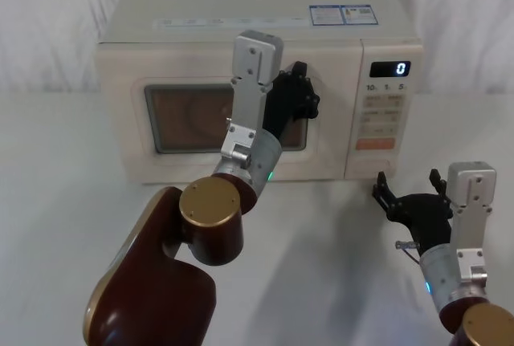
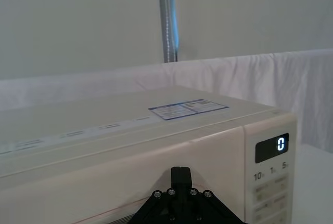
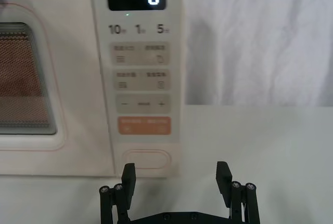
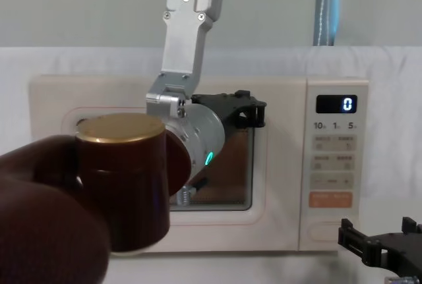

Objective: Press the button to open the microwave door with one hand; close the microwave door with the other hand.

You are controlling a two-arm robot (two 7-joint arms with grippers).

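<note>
My black toothed left gripper pressed against cream glass-windowed microwave door, fingers' spread unclear. Door looked shut. My right gripper spread wide, empty, wide cream pill-shaped button just ahead, untouched. Judged closing step nearly finished.

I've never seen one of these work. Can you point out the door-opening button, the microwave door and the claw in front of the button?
button (image 3: 148, 159): right wrist view, middle of its blank face.
microwave door (image 1: 124, 113): head view, cream frame beside the window.
right gripper (image 3: 176, 177): right wrist view, midway between its open fingertips.
</note>
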